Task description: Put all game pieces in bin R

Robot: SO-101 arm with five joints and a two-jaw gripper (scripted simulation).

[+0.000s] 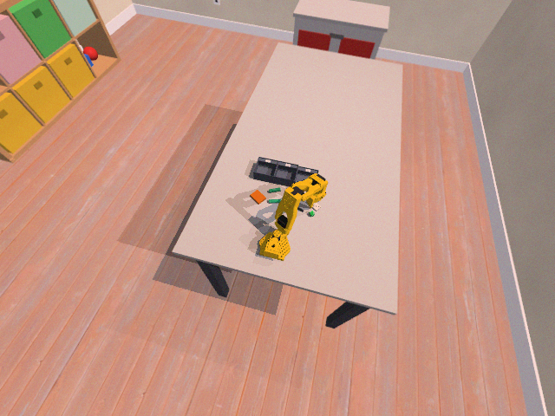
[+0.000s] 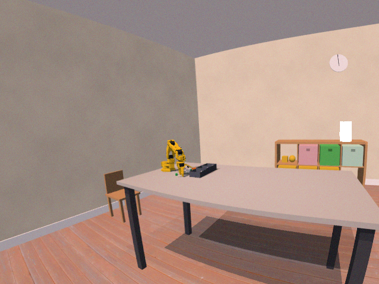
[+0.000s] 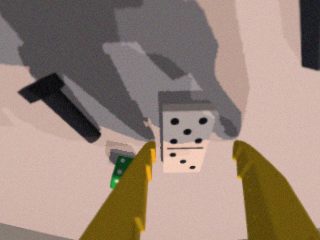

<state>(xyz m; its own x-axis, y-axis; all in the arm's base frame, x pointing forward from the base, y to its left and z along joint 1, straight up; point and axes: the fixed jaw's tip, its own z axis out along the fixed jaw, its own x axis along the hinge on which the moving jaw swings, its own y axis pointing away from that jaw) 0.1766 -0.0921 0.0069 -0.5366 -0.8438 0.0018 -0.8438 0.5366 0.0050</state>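
Note:
A white domino [image 3: 186, 139] with black pips lies on the table, just ahead of my gripper [image 3: 195, 147] and between the lines of its two yellow fingers. The fingers stand apart and do not touch it, so the gripper is open and empty. A small green die [image 3: 120, 171] lies left of the left finger. In the top view the domino [image 1: 317, 206] and the die [image 1: 311, 213] lie right of the arm [image 1: 291, 205]. The dark row of bins [image 1: 284, 171] stands beyond them; I cannot read its letters.
A black stick-like piece [image 3: 60, 107] lies at the left of the wrist view. An orange flat tile [image 1: 257, 196] and two green sticks [image 1: 273, 190] lie left of the arm. A bin corner [image 3: 311, 30] shows at the upper right.

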